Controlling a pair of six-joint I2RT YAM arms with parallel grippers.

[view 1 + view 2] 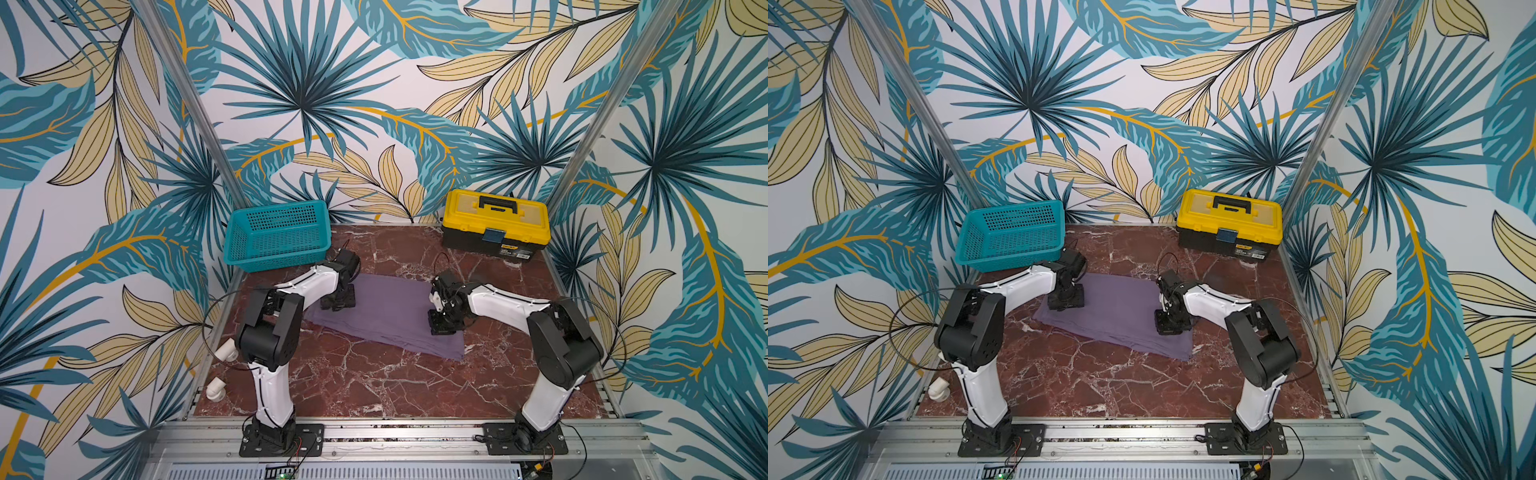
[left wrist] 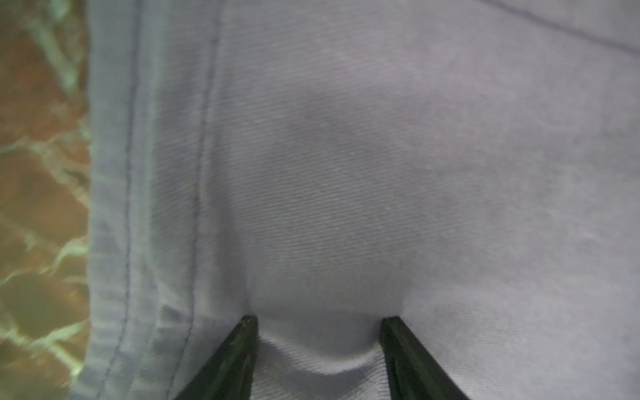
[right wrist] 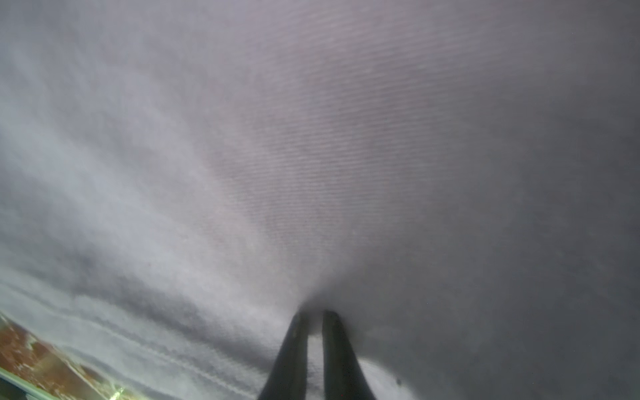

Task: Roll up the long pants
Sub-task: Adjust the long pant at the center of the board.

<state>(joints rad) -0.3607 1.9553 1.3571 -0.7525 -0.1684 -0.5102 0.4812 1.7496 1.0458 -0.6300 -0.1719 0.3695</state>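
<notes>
The long pants point(image 1: 386, 316), a dusty-purple fold, lie at the middle of the marbled desk point(image 1: 374, 386). Only wrist views show twill ribs and stitched hem: left pincer point(image 2: 320, 320) parted on cloth, right pincer point(image 3: 313, 317) clenched on a pucker.

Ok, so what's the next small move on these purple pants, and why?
Probably close the left fingers on the bulge of cloth between them. They stand apart, tips pressed into the long pants near the stitched hem, while the right fingers already pinch a pucker at the other end. With both ends held, the rolling could start.
</notes>
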